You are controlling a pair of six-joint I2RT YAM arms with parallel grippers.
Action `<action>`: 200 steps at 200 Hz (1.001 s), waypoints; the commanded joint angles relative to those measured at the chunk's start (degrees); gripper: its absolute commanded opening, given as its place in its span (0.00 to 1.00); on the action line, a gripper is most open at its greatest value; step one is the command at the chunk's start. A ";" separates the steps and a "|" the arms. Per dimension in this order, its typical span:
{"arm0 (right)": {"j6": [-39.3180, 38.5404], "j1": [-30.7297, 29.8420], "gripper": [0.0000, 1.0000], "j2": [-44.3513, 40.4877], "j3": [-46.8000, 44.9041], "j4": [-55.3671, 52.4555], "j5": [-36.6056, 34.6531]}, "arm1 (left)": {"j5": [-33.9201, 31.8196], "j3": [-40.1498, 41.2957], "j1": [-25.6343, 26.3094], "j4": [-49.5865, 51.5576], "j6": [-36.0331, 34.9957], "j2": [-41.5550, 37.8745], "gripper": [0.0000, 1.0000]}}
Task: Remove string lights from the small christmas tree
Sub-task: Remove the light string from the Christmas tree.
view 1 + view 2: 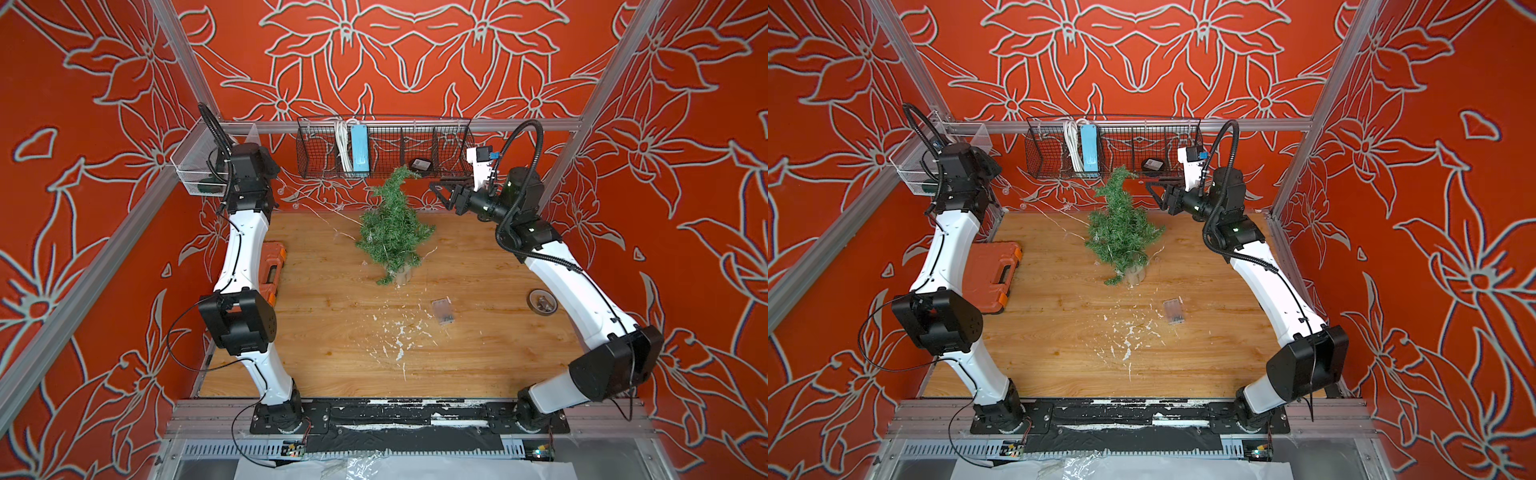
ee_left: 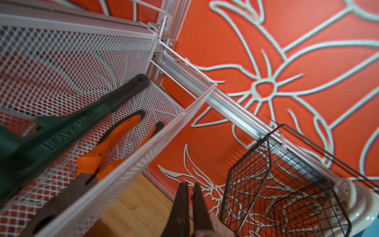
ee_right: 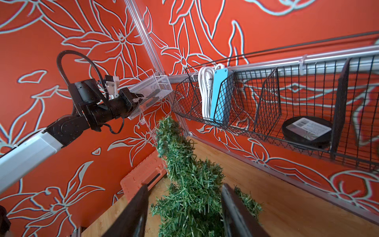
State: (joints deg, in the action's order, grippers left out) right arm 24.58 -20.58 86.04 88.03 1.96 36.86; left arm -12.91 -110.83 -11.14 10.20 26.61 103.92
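The small christmas tree (image 1: 392, 232) (image 1: 1121, 232) stands upright at the back middle of the wooden table, its tip bent right. The string lights (image 1: 296, 205) (image 1: 1022, 205) run as a thin wire with clear bulbs from the tree's left side up to my left gripper (image 3: 140, 96), which is shut on the wire beside the white mesh basket. Both top views hide that gripper under its wrist. The lights' clear battery box (image 1: 442, 311) lies on the table in front of the tree. My right gripper (image 1: 436, 191) (image 3: 184, 185) is open and empty, just right of the treetop (image 3: 168, 131).
The white mesh basket (image 2: 114, 51) at the back left holds pliers and a wrench. A black wire basket (image 1: 449, 158) on the back wall holds a blue power strip (image 1: 358, 147). An orange toolbox (image 1: 990, 276) lies at the left, a tape roll (image 1: 542, 303) at the right, white flecks (image 1: 399, 332) in front.
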 commanded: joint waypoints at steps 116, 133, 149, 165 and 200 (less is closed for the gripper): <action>-18.41 -15.24 0.59 -11.07 -4.11 -12.39 -10.58 | 13.03 10.82 1.50 -6.23 5.19 -10.84 0.00; -21.93 -18.15 0.59 -8.25 -0.45 -15.91 -13.91 | 13.38 11.50 1.82 -6.66 5.37 -11.00 0.00; -24.15 -20.58 0.59 -4.75 2.71 -17.97 -17.17 | 13.98 12.44 1.87 -7.58 5.80 -11.32 0.00; -27.17 -23.36 0.59 -0.57 6.97 -19.96 -21.32 | 14.81 12.82 1.87 -7.94 6.18 -11.44 0.00; -33.02 -27.87 0.57 11.08 20.75 -26.47 -30.09 | 16.58 13.66 1.91 -9.13 7.22 -11.97 0.00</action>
State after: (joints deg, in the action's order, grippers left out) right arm -1.45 -46.15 91.13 100.73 -17.93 15.16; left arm 1.56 -97.32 -9.37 4.32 32.49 93.51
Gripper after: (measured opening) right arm 0.581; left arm 0.047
